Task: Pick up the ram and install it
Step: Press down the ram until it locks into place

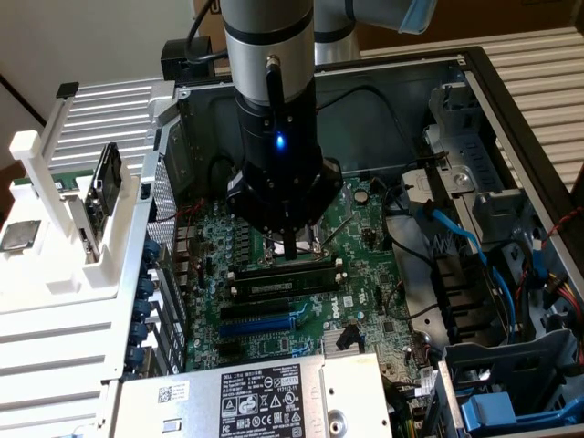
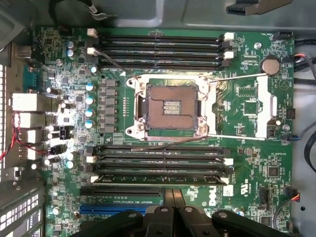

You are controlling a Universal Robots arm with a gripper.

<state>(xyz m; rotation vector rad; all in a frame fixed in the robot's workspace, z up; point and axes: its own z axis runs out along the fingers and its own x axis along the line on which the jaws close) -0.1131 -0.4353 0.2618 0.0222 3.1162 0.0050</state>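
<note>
— what does the arm (image 1: 269, 36) look like?
— a thick silver-grey tube with a dark band, and a pale blue cap on the joint behind it.
— and below that?
— a black cylindrical wrist section with a small blue light glowing on its front. a black cable runs down its side.
— the gripper (image 1: 290, 246)?
— black, widening into a chunky body with rounded linkages; its dark fingers (image 2: 174, 210) are narrow and flat-sided.

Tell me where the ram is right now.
The ram sits in a memory slot on the motherboard, mid-frame in the exterior view, directly under the shut gripper, between the CPU socket and the blue expansion slot.
</note>
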